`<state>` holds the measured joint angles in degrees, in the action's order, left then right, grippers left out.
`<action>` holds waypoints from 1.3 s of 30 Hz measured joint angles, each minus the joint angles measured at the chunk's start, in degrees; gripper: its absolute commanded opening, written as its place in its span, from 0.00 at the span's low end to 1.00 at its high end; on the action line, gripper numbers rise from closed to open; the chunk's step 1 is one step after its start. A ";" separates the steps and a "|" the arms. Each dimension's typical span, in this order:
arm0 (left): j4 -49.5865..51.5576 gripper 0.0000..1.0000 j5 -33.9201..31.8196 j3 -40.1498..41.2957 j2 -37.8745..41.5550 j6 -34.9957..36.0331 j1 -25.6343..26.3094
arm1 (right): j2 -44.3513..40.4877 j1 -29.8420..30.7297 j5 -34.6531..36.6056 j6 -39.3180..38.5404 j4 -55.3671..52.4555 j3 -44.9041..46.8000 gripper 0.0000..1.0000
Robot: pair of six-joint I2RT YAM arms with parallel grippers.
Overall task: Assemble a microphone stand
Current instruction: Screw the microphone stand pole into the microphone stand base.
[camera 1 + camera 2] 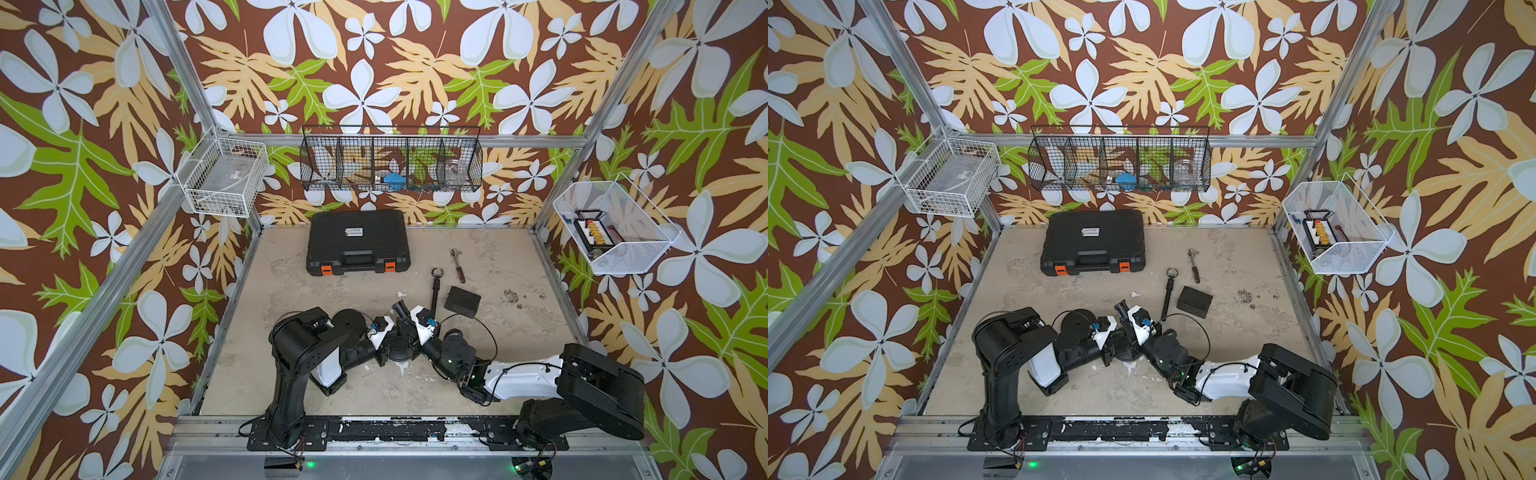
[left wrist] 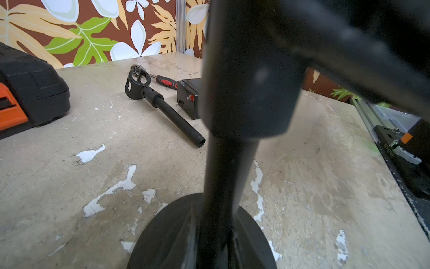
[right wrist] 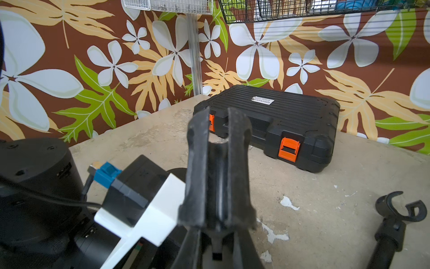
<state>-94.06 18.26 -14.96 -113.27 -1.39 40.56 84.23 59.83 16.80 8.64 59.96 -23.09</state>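
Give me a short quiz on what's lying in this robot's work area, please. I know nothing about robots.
1. True or false: the black tool case stands open.
2. What colour marks the handle of the wrench? A) red B) blue C) green
3. The pole stands upright on the round base. Which part of the stand lies apart from it on the table?

Key
1. False: its lid is down.
2. A.
3. The tube with the clip, lying beside the small black box.
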 measured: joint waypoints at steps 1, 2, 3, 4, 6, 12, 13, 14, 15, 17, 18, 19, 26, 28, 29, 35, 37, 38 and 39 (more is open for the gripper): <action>0.00 0.24 -0.04 0.00 -0.02 0.00 0.00 | 0.17 0.11 0.31 0.04 -0.24 -0.31 0.00; 0.00 0.23 -0.13 0.00 -0.07 0.00 0.00 | 0.33 0.20 0.44 0.02 -0.33 -0.52 0.00; 0.00 0.21 -0.17 0.00 -0.07 0.00 0.00 | 0.42 0.28 0.68 0.02 -0.61 -0.72 0.00; 0.00 0.19 -0.15 0.00 -0.07 0.00 0.00 | 0.50 0.37 0.87 0.00 -0.76 -0.90 0.00; 0.00 0.14 -0.11 0.00 -0.07 0.46 0.00 | 0.70 0.50 1.20 0.00 -1.05 -1.22 0.00; -0.83 0.04 0.24 -0.09 -0.81 1.11 0.00 | -0.44 0.52 1.14 -0.11 -2.84 -1.31 0.23; -0.87 0.03 0.35 -0.15 -0.98 1.51 0.00 | -1.25 0.44 0.83 -0.09 -3.61 -1.16 0.30; -0.90 0.04 0.57 -0.24 -1.14 1.81 0.00 | -2.01 0.17 0.35 0.02 -4.57 -0.98 0.38; -0.87 0.03 0.46 -0.48 -1.29 1.16 0.00 | -3.21 -0.37 -1.44 0.11 -6.58 -0.48 0.48; -0.87 0.03 0.44 -0.68 -1.46 0.79 0.00 | -5.53 -2.08 -6.60 -0.13 -10.78 1.14 0.58; -0.87 0.03 0.39 -0.68 -1.49 0.79 0.00 | -6.82 -3.21 -8.76 -0.13 -12.28 1.86 0.61; -0.87 0.03 0.35 -0.68 -1.49 0.79 0.00 | -8.26 -4.79 -10.91 -0.15 -13.14 2.56 0.62; -0.90 0.03 0.35 -0.85 -1.81 0.79 0.00 | -13.03 -15.98 -34.10 -5.53 -16.22 4.70 0.59; -0.92 0.03 0.39 -0.92 -1.90 0.79 0.00 | -13.03 -18.95 -39.85 -7.43 -16.61 4.26 0.58; -0.92 0.03 0.42 -0.96 -1.90 0.79 0.00 | -12.68 -20.48 -42.42 -8.11 -16.70 3.82 0.58; -0.92 0.03 0.44 -0.96 -1.99 0.81 0.00 | -8.31 -25.00 -53.79 -13.66 -18.71 -1.40 0.55; -0.94 0.03 0.44 -0.96 -2.01 0.81 0.00 | -6.51 -25.88 -56.41 -15.34 -19.30 -3.58 0.54; -0.94 0.03 0.44 -0.96 -2.01 0.81 0.00 | -5.57 -26.40 -57.79 -16.09 -19.58 -4.57 0.53; -0.94 0.02 0.46 -0.96 -2.01 0.81 0.00 | -4.83 -26.80 -58.88 -16.65 -19.74 -5.31 0.52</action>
<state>-95.00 18.72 -15.92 -115.28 -0.58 40.56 79.40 33.04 -42.09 -8.01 40.23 -28.40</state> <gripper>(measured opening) 0.180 0.536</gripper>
